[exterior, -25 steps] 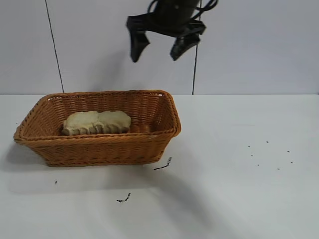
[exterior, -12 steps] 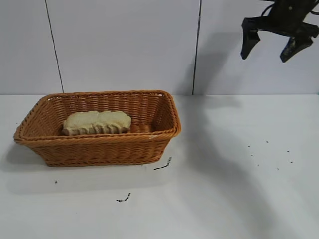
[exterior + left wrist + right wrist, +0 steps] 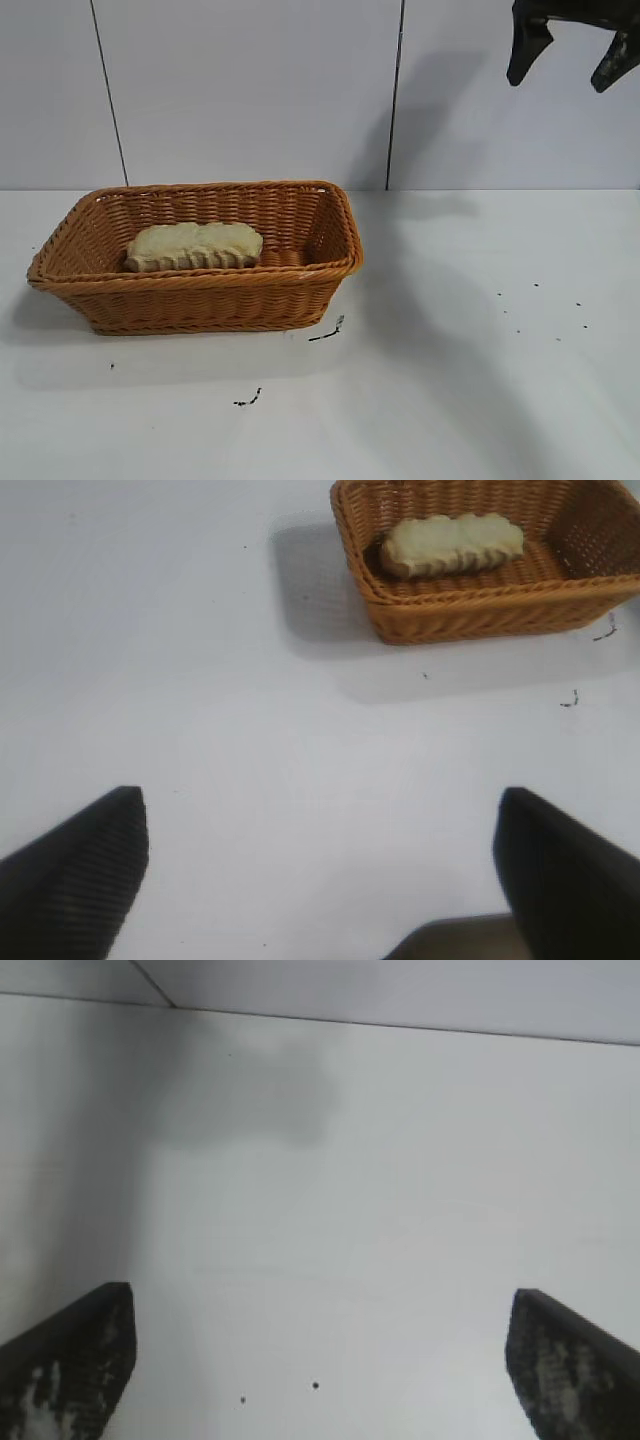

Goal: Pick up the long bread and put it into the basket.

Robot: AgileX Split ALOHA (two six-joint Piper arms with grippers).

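Orange-brown wicker makes up the one basket [image 3: 200, 300], which sits on the white table [image 3: 450, 380] toward the left side. One long bread [image 3: 194, 246] lies inside the basket, flat on the bottom, near the back wall and a bit left of the middle. Its ridged stripes run along the front edge.

Two grippers show up. The right gripper [image 3: 573, 50] hangs high in the air at the top right, far from the basket, in front of the pale wall [image 3: 250, 90]. Its two fingers [image 3: 526, 48] are spread wide apart and hold nothing. In the right wrist view, the right gripper [image 3: 320, 1360] has only bare table between its tips.

The left gripper [image 3: 320, 865] is seen just in its own wrist view. Its two fingers [image 3: 75, 875] are wide apart too and hold nothing. From there the basket [image 3: 470, 620] and the bread [image 3: 452, 544] sit far off.

A few small dark specks [image 3: 327, 331] lie on the table near the basket's front corner.
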